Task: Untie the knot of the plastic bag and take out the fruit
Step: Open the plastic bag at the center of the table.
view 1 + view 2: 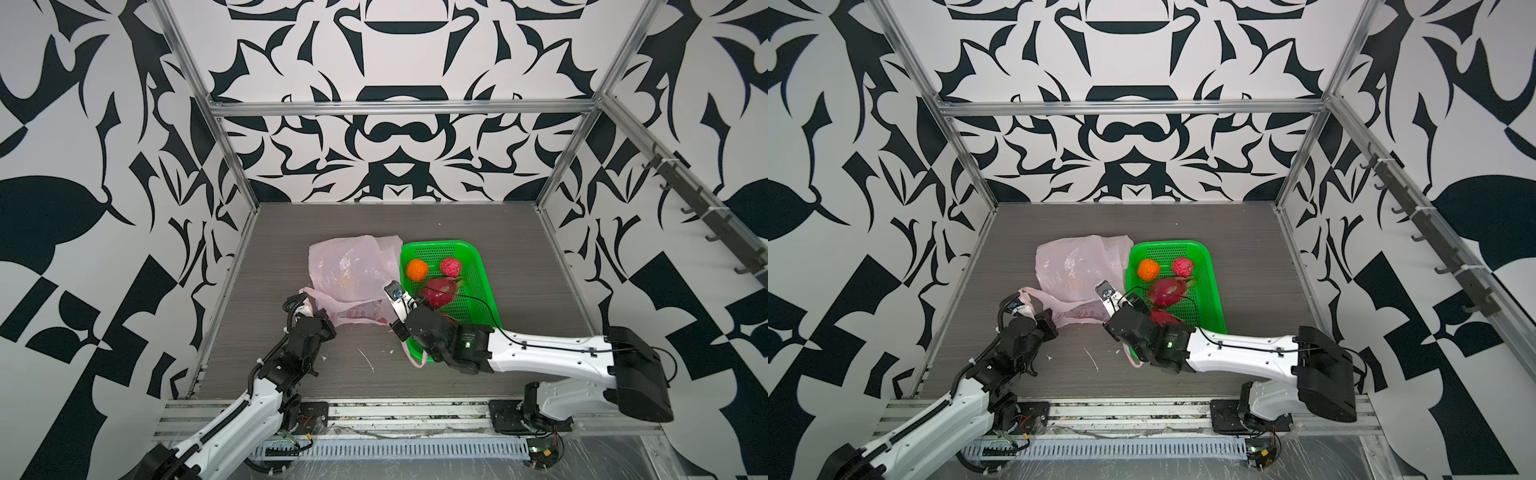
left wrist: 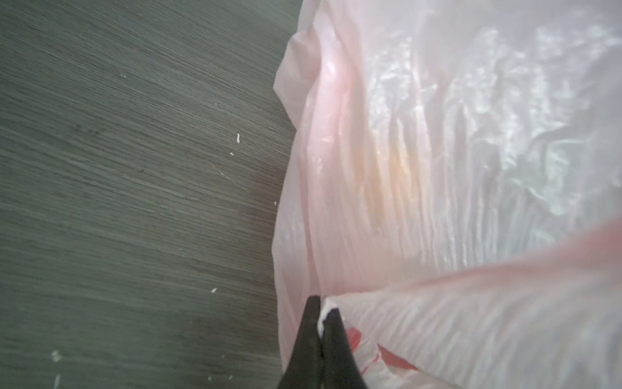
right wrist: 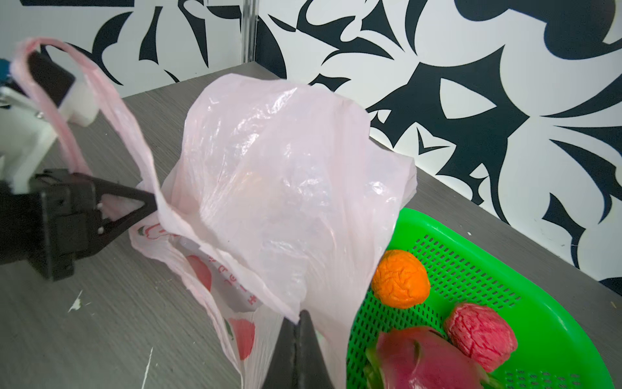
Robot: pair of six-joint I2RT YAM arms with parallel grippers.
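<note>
Okay, grey table (image 1: pixel 415 220) fills the lower centre in both top views. Mid-frame sits the plastic bag (image 1: pixel 353 270), just left of the green basket (image 1: pixel 436 245), its film against the basket's rim. One handle loop (image 3: pixel 67 111) hangs over my left arm's wrist, upper left of the right wrist view. A faint orange shape shows through the film; I can't tell which fruit. In the basket: dragon fruit (image 1: pixel 440 291), orange ball (image 1: pixel 417 269), red bumpy ball (image 1: pixel 452 266). My left gripper (image 2: pixel 323 310) is pinched tight on the bag's rim. My right gripper (image 3: pixel 298 320) is pinched tight on the bag's film.
</note>
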